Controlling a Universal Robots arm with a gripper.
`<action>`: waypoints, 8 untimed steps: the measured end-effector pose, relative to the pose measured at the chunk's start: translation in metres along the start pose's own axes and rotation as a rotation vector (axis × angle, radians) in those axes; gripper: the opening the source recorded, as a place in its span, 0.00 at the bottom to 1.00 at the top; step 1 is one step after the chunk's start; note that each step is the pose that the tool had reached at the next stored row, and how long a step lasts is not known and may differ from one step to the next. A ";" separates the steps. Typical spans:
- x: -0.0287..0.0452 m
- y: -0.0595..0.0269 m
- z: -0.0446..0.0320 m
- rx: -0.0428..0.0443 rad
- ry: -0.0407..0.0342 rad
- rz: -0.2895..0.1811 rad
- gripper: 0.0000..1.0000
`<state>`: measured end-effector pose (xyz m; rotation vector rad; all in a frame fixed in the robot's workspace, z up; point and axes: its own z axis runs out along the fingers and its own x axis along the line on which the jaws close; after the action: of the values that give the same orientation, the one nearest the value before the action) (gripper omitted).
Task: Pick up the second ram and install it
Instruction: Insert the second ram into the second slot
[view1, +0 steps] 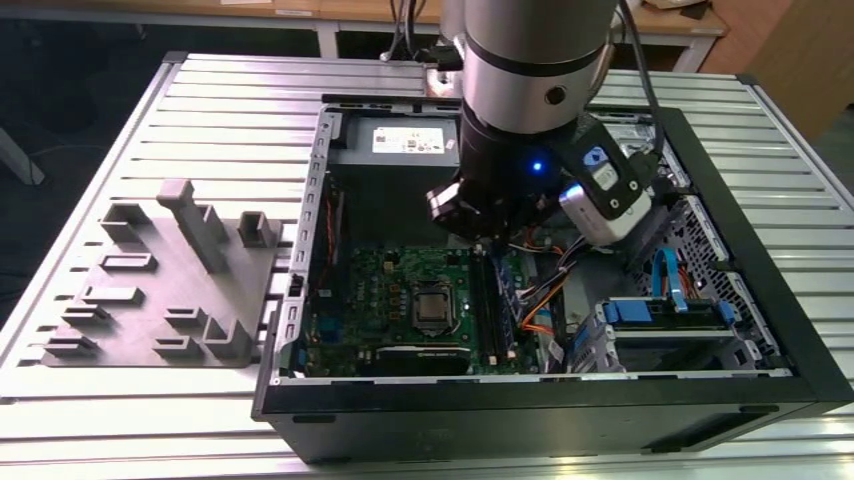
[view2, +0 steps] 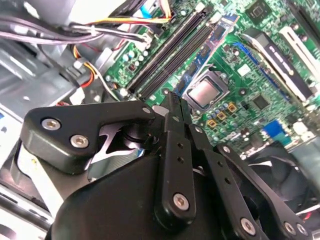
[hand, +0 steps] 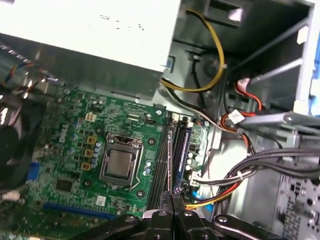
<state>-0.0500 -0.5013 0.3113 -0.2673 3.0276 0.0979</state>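
My gripper (view1: 483, 238) hangs inside the open computer case (view1: 747, 330), over the motherboard (view1: 387, 300). In the first wrist view its fingertips (hand: 173, 199) are pressed together on the second ram (hand: 171, 160), a thin stick seen edge-on. The stick runs along the black memory slots (hand: 161, 160), next to a blue-edged stick (hand: 183, 150) standing in a neighbouring slot. I cannot tell whether the held stick touches a slot. In the second wrist view the shut gripper (view2: 174, 100) points at the board beside the slots (view2: 170, 55).
A grey plastic tray (view1: 160, 290) with upright blocks lies at the exterior view's left, outside the case. The processor socket (hand: 119, 164) sits beside the slots. Cable bundles (hand: 235, 120), the power supply (view1: 394, 140) and a drive cage (view1: 667, 310) crowd the case.
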 end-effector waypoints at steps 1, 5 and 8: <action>0.0000 0.0000 0.0005 0.0020 -0.0010 0.018 0.08; 0.0002 -0.0001 0.0023 0.0097 -0.0051 0.091 0.08; 0.0004 -0.0002 0.0037 0.0153 -0.0079 0.144 0.08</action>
<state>-0.0500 -0.5014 0.3075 -0.0475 3.0350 0.0864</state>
